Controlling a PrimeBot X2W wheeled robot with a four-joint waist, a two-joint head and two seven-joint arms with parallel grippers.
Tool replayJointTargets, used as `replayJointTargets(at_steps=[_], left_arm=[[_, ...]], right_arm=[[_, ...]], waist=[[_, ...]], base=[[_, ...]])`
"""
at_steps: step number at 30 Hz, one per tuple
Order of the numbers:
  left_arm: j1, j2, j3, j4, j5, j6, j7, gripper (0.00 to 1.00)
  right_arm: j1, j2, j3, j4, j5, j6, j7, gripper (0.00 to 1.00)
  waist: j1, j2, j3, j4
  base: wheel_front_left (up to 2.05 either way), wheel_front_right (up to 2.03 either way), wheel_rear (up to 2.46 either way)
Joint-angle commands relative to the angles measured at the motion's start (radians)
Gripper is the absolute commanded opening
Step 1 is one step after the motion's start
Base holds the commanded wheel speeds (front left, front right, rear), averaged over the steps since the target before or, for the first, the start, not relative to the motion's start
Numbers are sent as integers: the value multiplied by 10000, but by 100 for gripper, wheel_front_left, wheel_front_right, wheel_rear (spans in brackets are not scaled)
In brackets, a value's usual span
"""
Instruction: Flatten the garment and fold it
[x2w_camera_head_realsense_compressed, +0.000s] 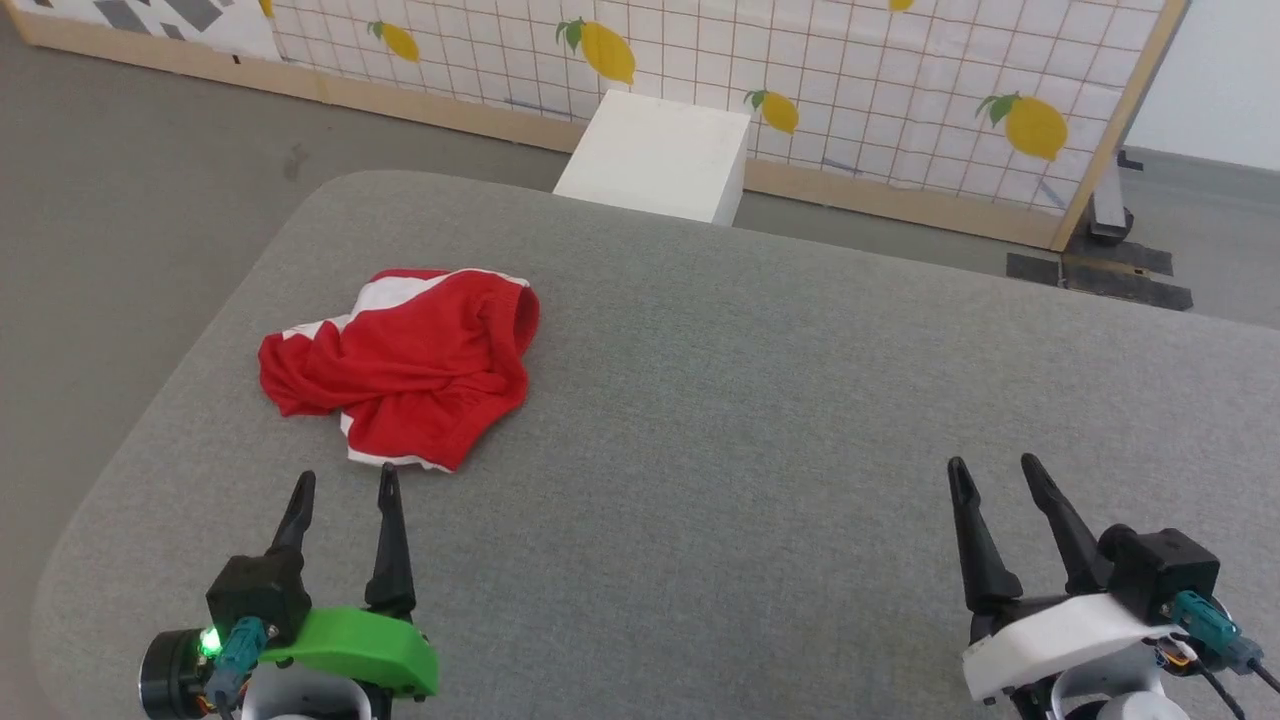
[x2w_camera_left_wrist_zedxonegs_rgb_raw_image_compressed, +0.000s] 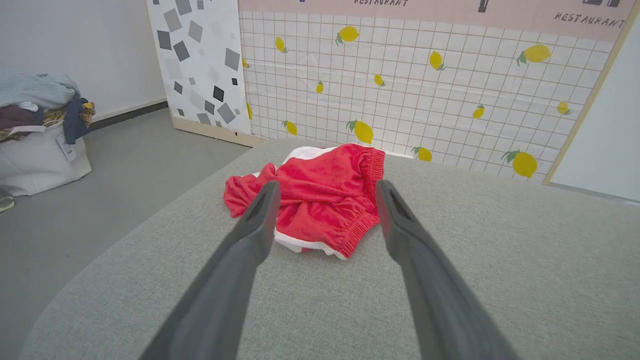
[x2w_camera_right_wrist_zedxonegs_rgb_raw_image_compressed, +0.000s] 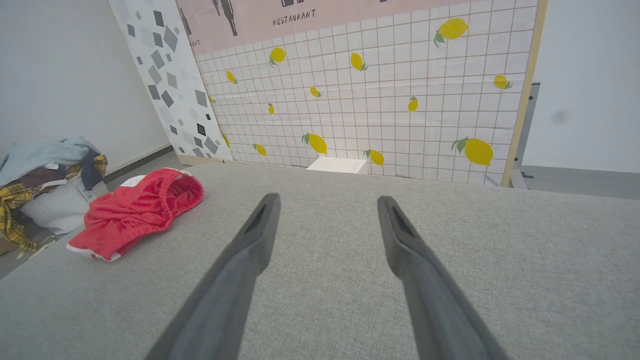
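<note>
We see the garment (x2w_camera_head_realsense_compressed: 405, 365) lying crumpled on the grey table (x2w_camera_head_realsense_compressed: 800, 420), toward its left side, red with white trim showing at its edges and the gathered waistband turned up on the far right. Our left gripper (x2w_camera_head_realsense_compressed: 343, 483) hovers just short of it, fingers apart and empty. Our right gripper (x2w_camera_head_realsense_compressed: 990, 470) sits well apart to the right, fingers likewise spread, holding nothing.
</note>
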Motion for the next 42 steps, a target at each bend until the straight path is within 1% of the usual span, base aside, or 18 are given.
replayJointTargets(at_steps=[1,11,24,26,34,39,42], left_arm=[[194,-34,20,19,-133,48,-152,100],[238,-38,18,81,-272,79,-357,100],[290,-44,-16,154,-417,146,-621,100],[346,-46,-7,186,-466,173,-730,100],[411,-49,20,240,-551,174,-893,100],[393,-51,50,281,-590,150,-998,100],[373,-51,51,285,-585,137,-998,100]], right_arm=[[166,3,20,61,167,-9,-113,100],[159,4,24,214,310,-10,-319,100],[217,4,7,443,57,-11,-584,100],[243,5,28,572,171,-12,-694,100],[279,5,76,780,371,-13,-858,100],[283,5,109,897,493,-13,-963,100],[297,5,117,916,493,-13,-964,100]], waist=[[0,0,3,84],[0,0,29,398],[0,0,6,895],[0,0,-32,1085],[0,0,-70,1358],[0,0,-66,1500],[0,0,-68,1468]], base=[[0,0,0],[0,0,0],[0,0,0],[0,0,0],[0,0,0],[0,0,0],[0,0,0]])
